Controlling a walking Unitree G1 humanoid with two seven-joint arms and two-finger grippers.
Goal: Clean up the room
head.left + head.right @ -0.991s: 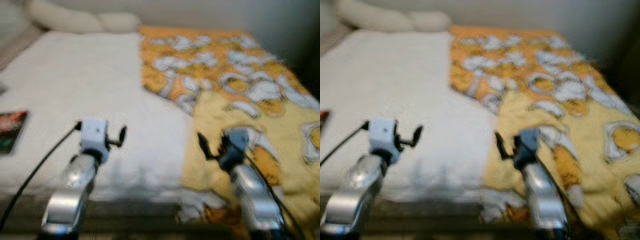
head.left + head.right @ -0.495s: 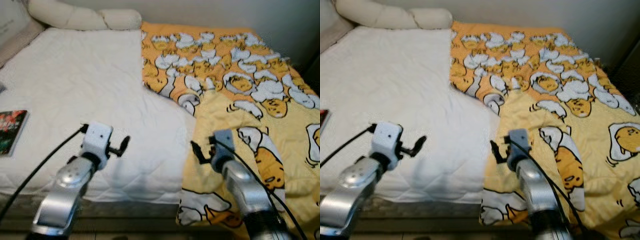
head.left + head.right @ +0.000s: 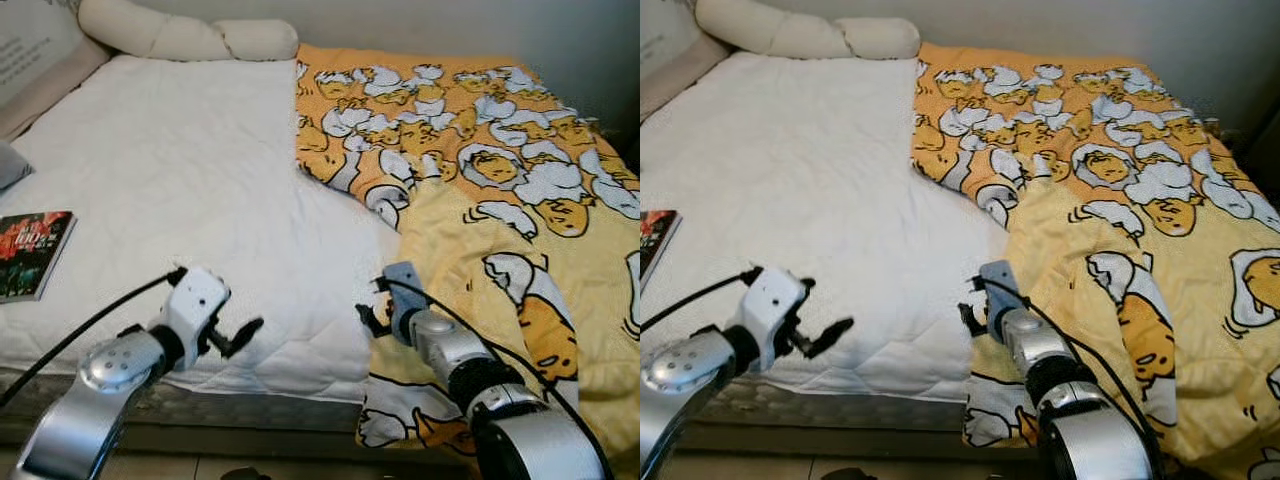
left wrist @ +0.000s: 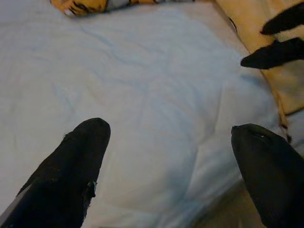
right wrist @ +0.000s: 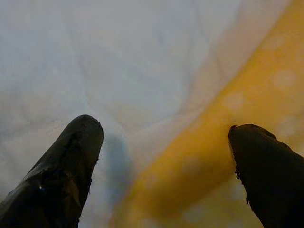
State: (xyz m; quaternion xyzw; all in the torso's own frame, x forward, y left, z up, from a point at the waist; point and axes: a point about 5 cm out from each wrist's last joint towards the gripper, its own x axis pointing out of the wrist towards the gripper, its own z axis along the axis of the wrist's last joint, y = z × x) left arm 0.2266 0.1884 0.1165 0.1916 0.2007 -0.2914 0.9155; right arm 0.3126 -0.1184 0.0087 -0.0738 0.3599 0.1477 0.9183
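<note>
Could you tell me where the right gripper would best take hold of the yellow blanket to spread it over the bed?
Probably its near left edge, where the yellow blanket ends against the white mattress. That border is free and slightly raised, so the open right gripper, already straddling it in the right wrist view, could come straight down and pinch it.

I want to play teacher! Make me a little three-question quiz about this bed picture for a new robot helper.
1. True or false: the book lies on the yellow blanket.
2. Which hand is at the blanket's edge: A) left hand B) right hand?
3. Fill in: the pillow lies at the ___ of the bed.

Key: 1 false, it lies on the white mattress; 2 B; 3 head.
</note>
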